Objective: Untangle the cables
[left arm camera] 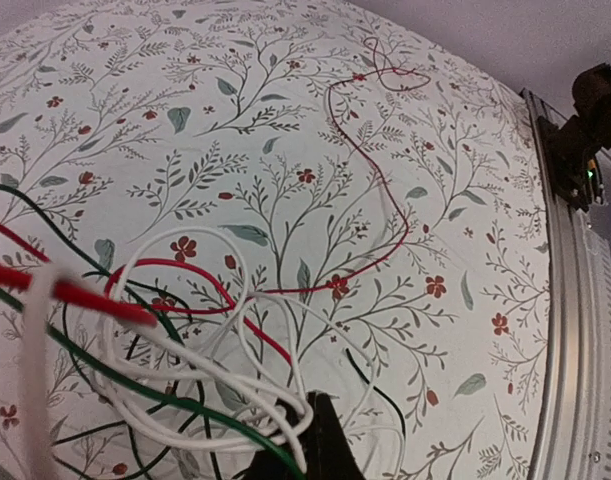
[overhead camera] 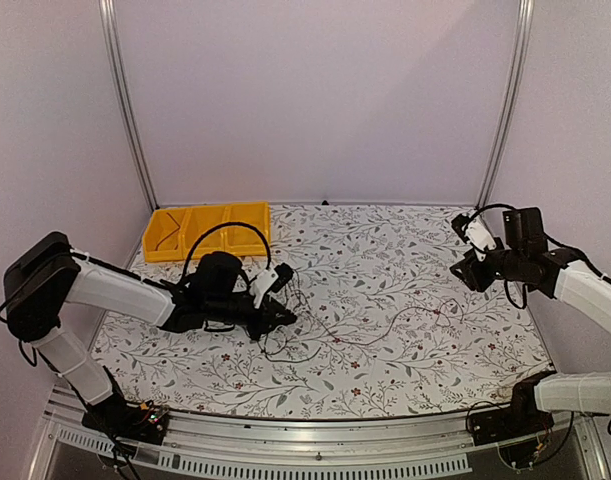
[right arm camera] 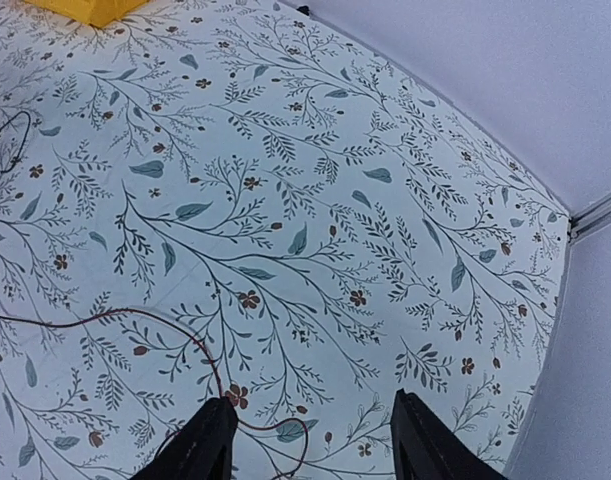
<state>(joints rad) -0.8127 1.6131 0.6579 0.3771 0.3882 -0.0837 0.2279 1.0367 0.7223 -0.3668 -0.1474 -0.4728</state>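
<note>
I have the left gripper (overhead camera: 278,318) low on the desk (overhead camera: 405,250), a little in front of the yellow bin (overhead camera: 207,231) and right at the knot of cables (overhead camera: 290,335). In the left wrist view its dark fingertips (left arm camera: 320,440) are pressed together exactly where white and green strands converge. I judge it is clenched on part of the knot, pinning it so the other arm has something to pull against.

The right gripper (right arm camera: 318,450) hangs above the right side of the desk, released, jaws apart with nothing between them. The far stretch of the red cable (right arm camera: 200,345) lies on the desk just beneath it. That position looks chosen for reaching down to that loose end.

The knot itself is a flat pile of overlapping loops: white ones on top, with green or black and red threaded through. The red cable leaves the pile and wanders right in a wavy line. It ends in a small curl, well apart from the rest. 2 blurred strands, 1 red and 1 white, cross close to the left wrist lens. I cannot tell what holds them up.
</note>
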